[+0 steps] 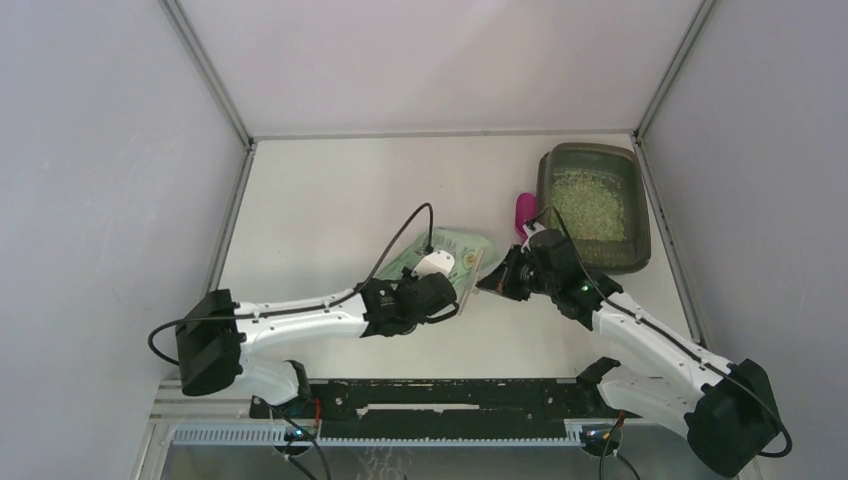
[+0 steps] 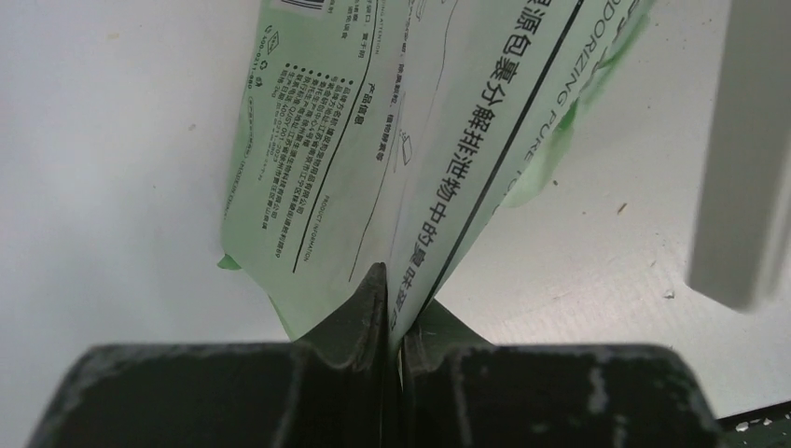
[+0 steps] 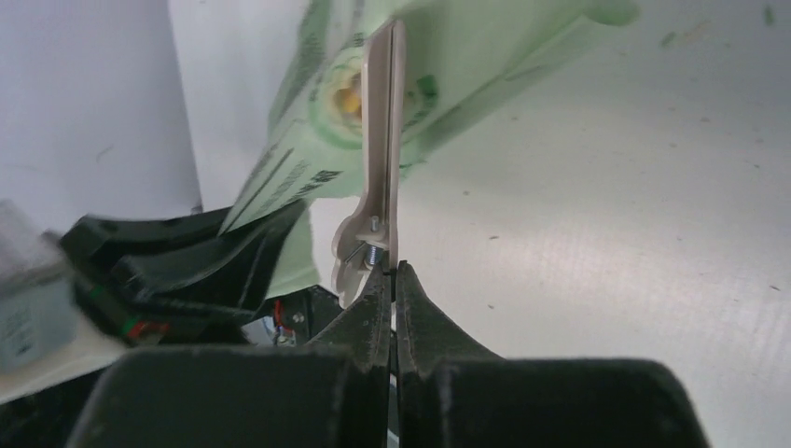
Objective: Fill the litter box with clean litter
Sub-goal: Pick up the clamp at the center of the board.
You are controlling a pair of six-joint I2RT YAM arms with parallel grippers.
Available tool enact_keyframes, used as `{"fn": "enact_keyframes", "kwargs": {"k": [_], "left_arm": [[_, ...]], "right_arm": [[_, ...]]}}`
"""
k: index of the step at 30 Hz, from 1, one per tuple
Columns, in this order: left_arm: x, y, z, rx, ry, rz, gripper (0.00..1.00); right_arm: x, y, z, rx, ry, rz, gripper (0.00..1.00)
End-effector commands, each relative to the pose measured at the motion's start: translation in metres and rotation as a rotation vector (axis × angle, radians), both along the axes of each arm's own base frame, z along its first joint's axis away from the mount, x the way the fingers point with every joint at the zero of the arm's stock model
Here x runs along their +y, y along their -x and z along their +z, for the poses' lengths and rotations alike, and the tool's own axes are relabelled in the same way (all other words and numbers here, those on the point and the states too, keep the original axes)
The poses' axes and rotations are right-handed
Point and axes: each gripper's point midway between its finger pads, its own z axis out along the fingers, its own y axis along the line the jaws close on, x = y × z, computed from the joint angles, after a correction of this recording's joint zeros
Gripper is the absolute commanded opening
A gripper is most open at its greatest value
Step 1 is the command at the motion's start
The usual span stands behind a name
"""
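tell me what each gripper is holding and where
The left gripper pinches the light-green printed plastic bag by its edge; the right gripper pinches the beige plastic spring clip clear of that bag by its handle end.

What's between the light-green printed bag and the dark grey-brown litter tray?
A magenta plastic scoop lies between the light-green printed bag and the dark grey-brown plastic litter box, seen in the top view.
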Motion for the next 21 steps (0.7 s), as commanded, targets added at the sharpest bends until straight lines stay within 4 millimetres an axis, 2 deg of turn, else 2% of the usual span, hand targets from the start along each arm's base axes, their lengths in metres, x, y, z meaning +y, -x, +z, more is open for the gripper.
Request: {"fn": "enact_keyframes", "kwargs": {"k": [1,7,15,18,21], "left_arm": [[-0.008,-0.005,0.015,-0.094,0.010,0.049,0.12],[-0.028,0.015,0.001,-0.096,-0.051,-0.034,0.15],[-0.055,0.051,-0.041,-0.053,-0.157,-0.139,0.19],[-0.064,0.066,-0.054,-0.024,-0.160,-0.167,0.25],[-0.073,0.078,-0.065,0.016,-0.138,-0.195,0.27]], "right_arm": [[-0.007,-0.010,-0.022,0.013,-0.009,-0.074,0.00],[-0.006,-0.026,-0.043,0.062,-0.036,-0.122,0.00],[0.006,-0.051,-0.046,0.053,-0.117,-0.114,0.00],[0.000,-0.048,-0.058,0.092,-0.075,-0.125,0.00],[-0.017,-0.033,-0.072,0.158,0.026,-0.140,0.00]]}}
